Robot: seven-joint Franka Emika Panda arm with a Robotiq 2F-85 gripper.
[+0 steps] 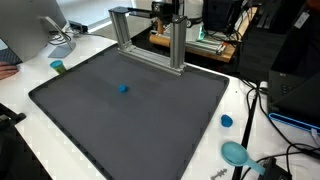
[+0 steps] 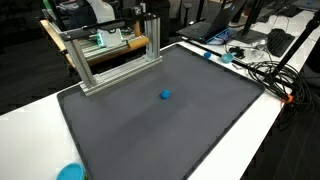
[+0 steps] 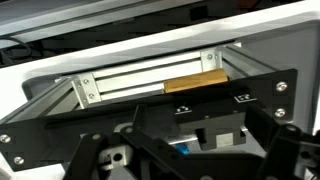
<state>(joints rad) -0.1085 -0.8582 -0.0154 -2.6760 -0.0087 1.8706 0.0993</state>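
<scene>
A small blue ball (image 1: 123, 87) (image 2: 165, 96) lies alone near the middle of the dark grey mat (image 1: 90, 120) (image 2: 150, 135). At the mat's far edge stands an aluminium frame (image 1: 150, 40) (image 2: 115, 55). My gripper (image 1: 166, 10) (image 2: 146, 16) hangs high behind that frame, far from the ball. In the wrist view the gripper (image 3: 195, 160) is open, its black fingers (image 3: 95, 155) spread wide with nothing between them. That view looks down on the frame's rail (image 3: 140, 82) and a wooden strip (image 3: 195, 80).
A teal cup (image 1: 58, 67) stands off the mat's corner. A blue cap (image 1: 227, 121) and a teal scoop (image 1: 235, 153) (image 2: 70, 172) lie on the white table. Cables (image 1: 265, 105) (image 2: 262, 70) run along one side. A board with electronics (image 1: 200, 42) sits behind the frame.
</scene>
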